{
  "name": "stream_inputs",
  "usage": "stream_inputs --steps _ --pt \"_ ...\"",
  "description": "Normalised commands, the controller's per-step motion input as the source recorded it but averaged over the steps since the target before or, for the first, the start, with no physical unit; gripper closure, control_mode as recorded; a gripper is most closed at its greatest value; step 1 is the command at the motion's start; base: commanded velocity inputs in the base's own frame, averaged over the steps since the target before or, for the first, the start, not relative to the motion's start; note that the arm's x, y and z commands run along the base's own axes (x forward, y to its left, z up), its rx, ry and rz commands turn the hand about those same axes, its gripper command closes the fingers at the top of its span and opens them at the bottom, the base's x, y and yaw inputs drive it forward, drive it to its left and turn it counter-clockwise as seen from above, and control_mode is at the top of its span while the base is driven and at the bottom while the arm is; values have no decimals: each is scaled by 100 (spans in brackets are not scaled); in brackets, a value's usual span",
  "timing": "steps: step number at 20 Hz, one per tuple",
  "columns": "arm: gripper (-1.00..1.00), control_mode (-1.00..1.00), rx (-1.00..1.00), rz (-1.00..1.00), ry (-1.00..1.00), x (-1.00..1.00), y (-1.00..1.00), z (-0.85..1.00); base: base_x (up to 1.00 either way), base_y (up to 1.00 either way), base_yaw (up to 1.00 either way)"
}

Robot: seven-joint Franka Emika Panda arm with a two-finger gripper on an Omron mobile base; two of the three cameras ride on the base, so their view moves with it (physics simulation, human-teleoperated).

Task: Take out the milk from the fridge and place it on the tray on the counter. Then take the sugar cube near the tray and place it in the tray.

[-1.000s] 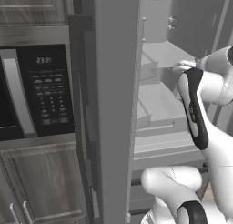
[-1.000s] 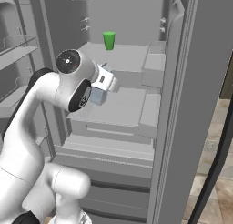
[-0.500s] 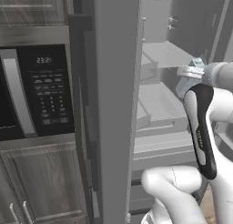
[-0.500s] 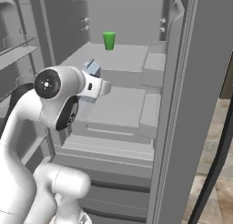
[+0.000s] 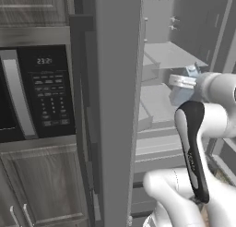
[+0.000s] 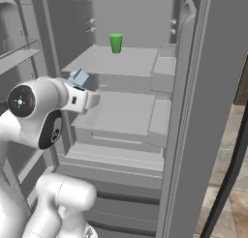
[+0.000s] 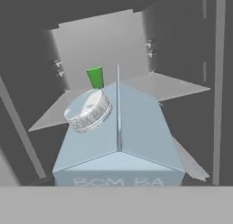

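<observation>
The milk (image 7: pixel 119 141), a pale blue-grey carton with a gabled top and a round white cap, sits right in front of the hand camera. My gripper (image 6: pixel 83 84) is shut on it, and the fingers themselves are hidden under the carton. From the right base the milk (image 6: pixel 80 78) shows just above the white hand, at the left front of the open fridge (image 6: pixel 121 63), level with the middle shelf. In the left base view the milk (image 5: pixel 179 95) hangs past the edge of the fridge door (image 5: pixel 117 106). Tray, counter and sugar cube are out of view.
A small green cup (image 6: pixel 116 42) stands at the back of the upper shelf, also seen as the cup (image 7: pixel 95 77) behind the carton. A black-fronted microwave (image 5: pixel 41 92) is set into the cabinets left of the fridge. The right fridge door (image 6: pixel 193 111) stands open close by.
The arm has swung its elbow round, and the hand with the carton has drifted left and outward from the middle shelf. The grip has not altered.
</observation>
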Motion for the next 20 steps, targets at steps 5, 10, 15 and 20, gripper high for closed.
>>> stream_inputs --steps 5,10,15,20 --pt "100 100 0 0 0 -16 5 0 -78 1 0" --pt "100 100 0 0 0 0 0 0 -100 0 0" --pt "100 100 0 0 0 0 0 0 -100 -2 0" --pt "100 100 0 0 0 0 0 0 -96 4 -13"
